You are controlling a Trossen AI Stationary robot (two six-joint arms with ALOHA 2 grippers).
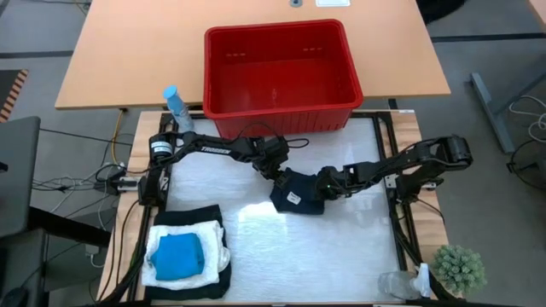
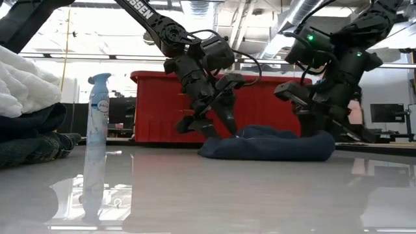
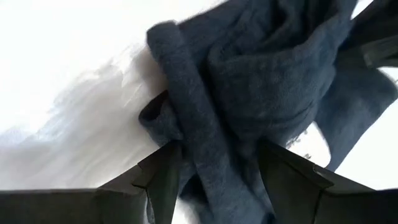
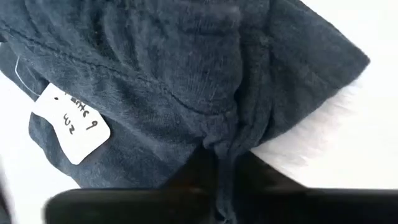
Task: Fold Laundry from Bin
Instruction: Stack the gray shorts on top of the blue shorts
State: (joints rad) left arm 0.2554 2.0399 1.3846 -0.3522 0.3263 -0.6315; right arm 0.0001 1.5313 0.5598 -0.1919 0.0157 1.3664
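Observation:
A dark blue garment [image 1: 299,194], one piece of the laundry, lies bunched on the white table in front of the red bin [image 1: 281,112]. It bears a white tag [image 4: 71,130]. My left gripper [image 1: 277,177] is at its left end and my right gripper [image 1: 324,185] at its right end, the left one part open around it and the right one closing on it. At the near left a bright blue piece [image 1: 177,254] rests on a white one [image 1: 213,234], which lies on a folded black one [image 1: 192,215]. My left gripper has a thick bunched ridge of the garment [image 3: 217,155] between its two fingers, which slant down from the table's left. The rest of the cloth lies slack on the table. My right gripper pinches a small puckered fold at the garment's edge [image 4: 221,140] between its fingers, coming steeply from above on the right. The cloth stays on the table, gathered toward the fingers.
The bin stands beyond the white table's far edge. A blue-capped spray bottle [image 1: 177,107] stands at the far left corner. A clear jar [image 1: 397,286] and a small green plant [image 1: 459,269] sit at the near right corner. Bare white table [image 1: 307,256] lies nearer than the garment.

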